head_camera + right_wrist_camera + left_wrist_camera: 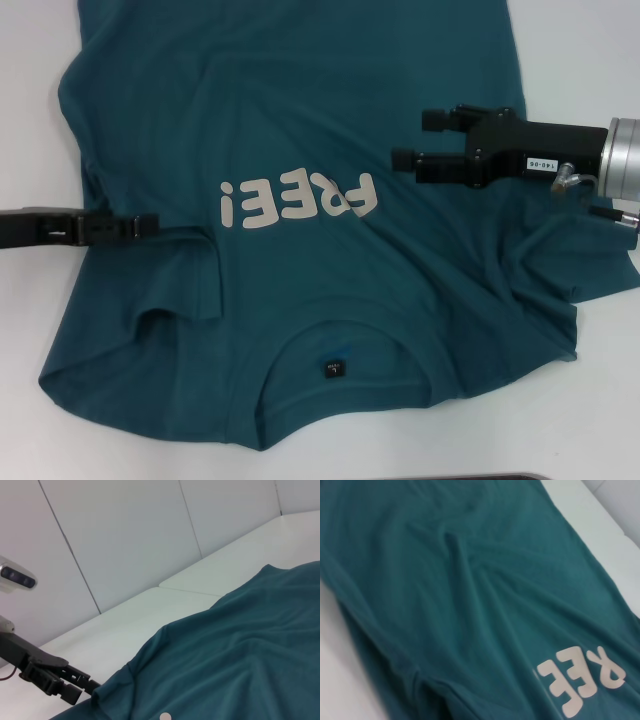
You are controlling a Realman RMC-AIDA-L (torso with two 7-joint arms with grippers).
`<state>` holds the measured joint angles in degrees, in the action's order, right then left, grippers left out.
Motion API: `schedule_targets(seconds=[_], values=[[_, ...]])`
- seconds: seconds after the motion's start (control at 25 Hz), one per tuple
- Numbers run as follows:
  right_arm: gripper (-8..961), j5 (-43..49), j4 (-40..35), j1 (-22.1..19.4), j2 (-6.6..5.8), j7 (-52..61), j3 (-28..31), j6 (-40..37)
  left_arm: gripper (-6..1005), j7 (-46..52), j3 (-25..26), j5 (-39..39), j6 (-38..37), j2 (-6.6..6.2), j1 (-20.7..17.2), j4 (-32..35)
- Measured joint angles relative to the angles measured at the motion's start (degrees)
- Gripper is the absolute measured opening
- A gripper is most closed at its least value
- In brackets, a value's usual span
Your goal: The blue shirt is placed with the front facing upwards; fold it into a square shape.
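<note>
The blue shirt (pixel 300 110) is dark teal with white "FREE!" lettering (pixel 298 199) and a small black neck label (pixel 333 368); the worktop (pixel 40 60) is white.

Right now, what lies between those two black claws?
In the head view, the blue shirt spans that stretch, its white FREE! lettering sitting between the left gripper and right gripper.

Teal blue shirt (pixel 300 130) lies face-up, rumpled, collar nearest, white lettering showing

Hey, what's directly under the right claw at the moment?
Under the right claw lies the blue shirt, beside its white FREE! lettering. The shirt covers the white table there, so nothing beneath the fabric can be seen.
</note>
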<state>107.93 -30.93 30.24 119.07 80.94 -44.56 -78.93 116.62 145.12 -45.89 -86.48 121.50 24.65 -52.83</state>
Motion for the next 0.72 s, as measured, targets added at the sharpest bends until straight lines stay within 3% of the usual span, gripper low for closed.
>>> schedule_targets(seconds=[0.72], values=[[908, 0.00, -0.01, -0.17, 0.09, 0.00, 0.00, 0.00, 923, 0.95, 0.27, 1.21, 1.49, -0.23, 0.92, -0.26]])
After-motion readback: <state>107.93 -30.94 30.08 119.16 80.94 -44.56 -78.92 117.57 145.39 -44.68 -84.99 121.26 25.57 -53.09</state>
